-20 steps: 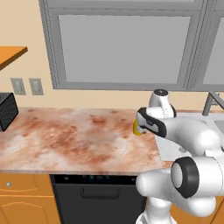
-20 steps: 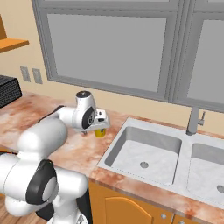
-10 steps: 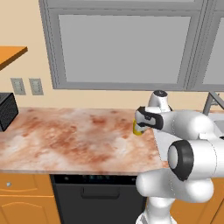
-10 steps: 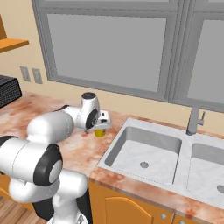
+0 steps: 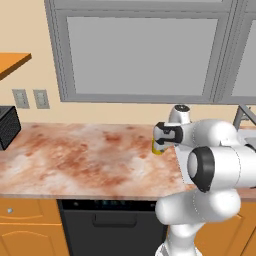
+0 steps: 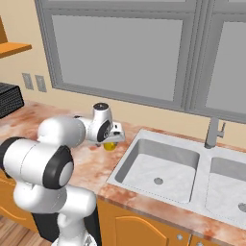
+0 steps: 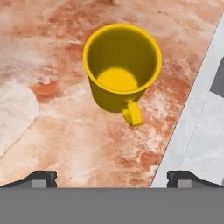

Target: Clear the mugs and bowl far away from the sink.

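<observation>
A yellow mug (image 7: 120,70) with a handle stands upright on the marbled counter, its handle turned toward the hand. My gripper (image 7: 113,179) hovers above it, open, with both fingertips spread wide and nothing between them. From the base cameras the mug (image 5: 158,148) (image 6: 110,145) peeks out just under the gripper (image 5: 160,142) (image 6: 115,139). The white marbled sink (image 6: 158,166) begins just right of the mug, and its pale rim (image 7: 201,131) runs along the right of the hand view. The bowl is out of view.
A tall grey faucet (image 6: 214,132) rises at the back of the sink. A black appliance (image 5: 7,127) (image 6: 9,98) sits at the counter's far left. The reddish counter (image 5: 85,160) stretches between it and the mug, under a wide window.
The hand has crept slightly toward the mug while the arm's elbow swung round. The jaws have stayed open, and the mug has not moved.
</observation>
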You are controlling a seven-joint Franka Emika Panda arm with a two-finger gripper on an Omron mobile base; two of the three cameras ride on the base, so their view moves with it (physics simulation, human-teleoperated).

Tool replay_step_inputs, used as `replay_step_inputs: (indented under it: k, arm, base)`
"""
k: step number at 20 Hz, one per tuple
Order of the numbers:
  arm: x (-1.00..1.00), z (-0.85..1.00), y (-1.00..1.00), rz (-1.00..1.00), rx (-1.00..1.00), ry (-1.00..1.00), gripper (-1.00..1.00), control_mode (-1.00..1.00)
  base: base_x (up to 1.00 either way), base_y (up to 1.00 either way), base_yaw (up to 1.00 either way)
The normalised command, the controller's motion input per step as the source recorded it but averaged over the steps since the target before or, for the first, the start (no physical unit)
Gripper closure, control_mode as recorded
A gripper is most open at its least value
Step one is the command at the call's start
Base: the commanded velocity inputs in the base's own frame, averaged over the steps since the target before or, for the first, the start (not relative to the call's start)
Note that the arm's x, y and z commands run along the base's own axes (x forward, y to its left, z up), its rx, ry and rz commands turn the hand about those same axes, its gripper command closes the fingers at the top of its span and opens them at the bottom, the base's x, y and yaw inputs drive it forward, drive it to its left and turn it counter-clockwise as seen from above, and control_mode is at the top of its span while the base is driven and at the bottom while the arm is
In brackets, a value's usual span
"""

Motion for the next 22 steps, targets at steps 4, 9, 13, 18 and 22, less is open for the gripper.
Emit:
replay_step_inputs:
  k: [4,9,13,18,22]
  arm:
    - [0.06,-0.19,-0.06,0.0,0.0,0.0,-1.0,-1.0]
    - [0.17,-0.21,-0.03,0.02,0.0,0.0,-1.0,-1.0]
    - [0.19,-0.14,-0.01,0.06,0.02,0.0,-1.0,-1.0]
    - [0.19,-0.03,-0.01,0.06,0.03,0.0,-1.0,-1.0]
    - [0.3,-0.02,0.0,0.06,0.01,0.0,-1.0,-1.0]
  base:
    - [0.0,0.0,0.0]
    - [0.0,0.0,0.0]
    - [0.0,0.0,0.0]
    - [0.0,0.0,0.0]
    - [0.0,0.0,0.0]
